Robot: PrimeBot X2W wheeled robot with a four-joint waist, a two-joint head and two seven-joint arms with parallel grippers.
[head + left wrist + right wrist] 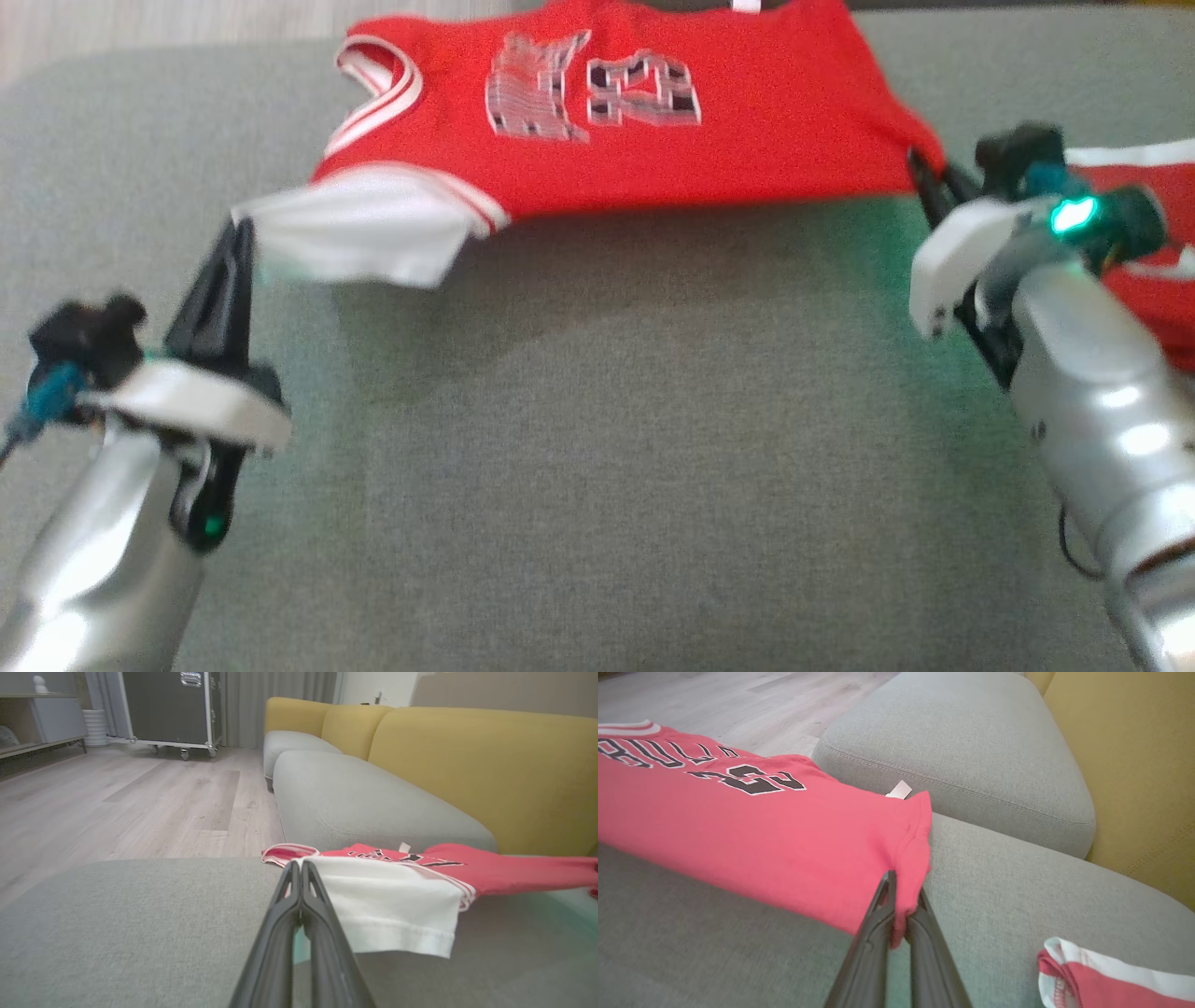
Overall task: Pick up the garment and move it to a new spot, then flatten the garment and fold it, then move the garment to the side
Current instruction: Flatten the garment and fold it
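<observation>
The garment (597, 121) is a red basketball jersey with white sleeves and a printed number, stretched above the grey sofa cushion (597, 467) between both arms. My left gripper (245, 227) is shut on the white sleeve's corner (387, 905); in the left wrist view the left gripper (301, 865) pinches that edge. My right gripper (920, 168) is shut on the red hem corner; in the right wrist view the right gripper (903, 884) has red cloth (761, 835) bunched between its fingers. The jersey's near edge hangs lifted and casts a shadow on the cushion.
A second red and white piece of clothing (1148, 243) lies on the cushion by my right arm, also (1111, 975). Yellow backrests (467, 760) and further grey seats (962, 751) border the cushion. Wooden floor (117, 798) and a wheeled black case (168, 709) lie beyond.
</observation>
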